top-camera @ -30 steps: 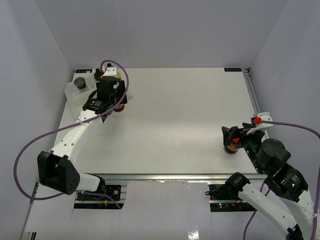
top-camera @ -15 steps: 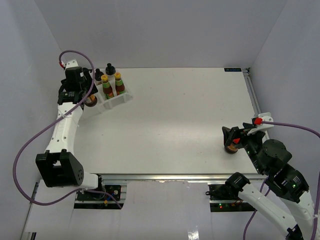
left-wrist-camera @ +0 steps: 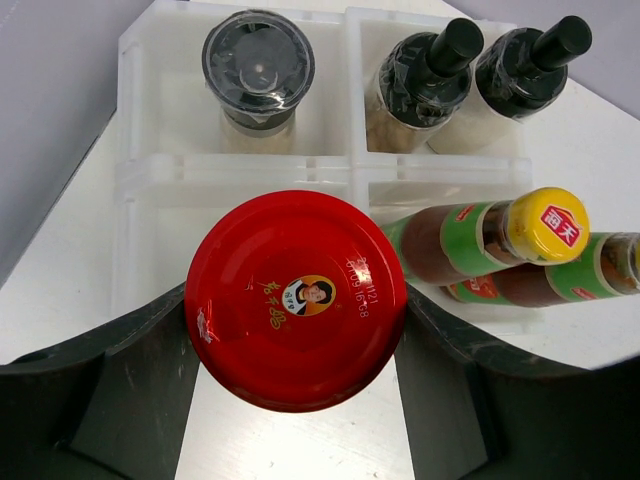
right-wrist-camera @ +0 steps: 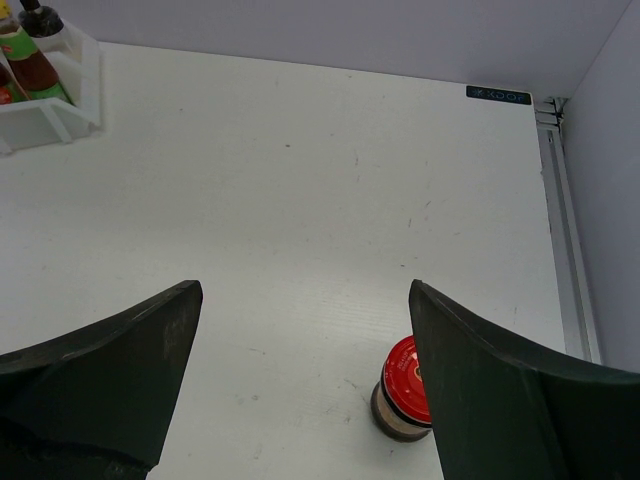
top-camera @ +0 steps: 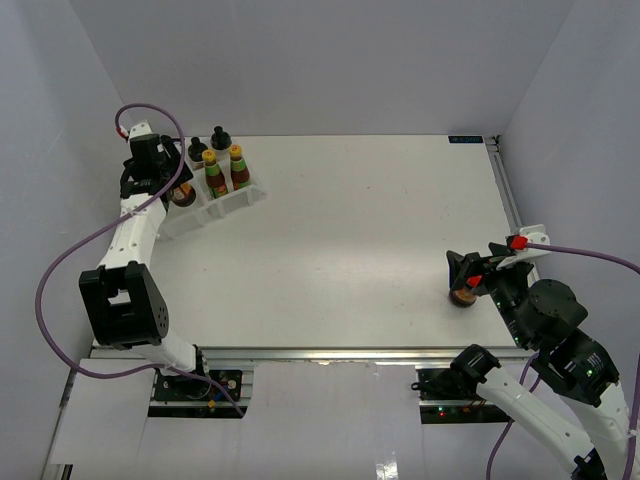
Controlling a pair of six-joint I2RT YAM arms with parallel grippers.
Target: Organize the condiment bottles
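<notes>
My left gripper [top-camera: 172, 188] is at the clear tray [top-camera: 235, 205] at the far left, shut on a red-lidded jar [left-wrist-camera: 296, 300] over the tray's near-left compartment. The tray holds two yellow-capped sauce bottles [left-wrist-camera: 470, 235] [left-wrist-camera: 570, 280], two black-capped shakers [left-wrist-camera: 430, 70] [left-wrist-camera: 525, 65] and a dark-lidded jar [left-wrist-camera: 258, 65]. My right gripper [top-camera: 463, 266] is open above the table at the right. A second red-lidded jar [top-camera: 462, 296] stands upright just below it. In the right wrist view this jar [right-wrist-camera: 402, 388] is partly hidden behind my right finger [right-wrist-camera: 500, 400].
The table's metal rail [top-camera: 510, 200] runs along the right edge, close to the second jar. White walls enclose the back and both sides. A purple cable [top-camera: 60, 260] loops beside the left arm.
</notes>
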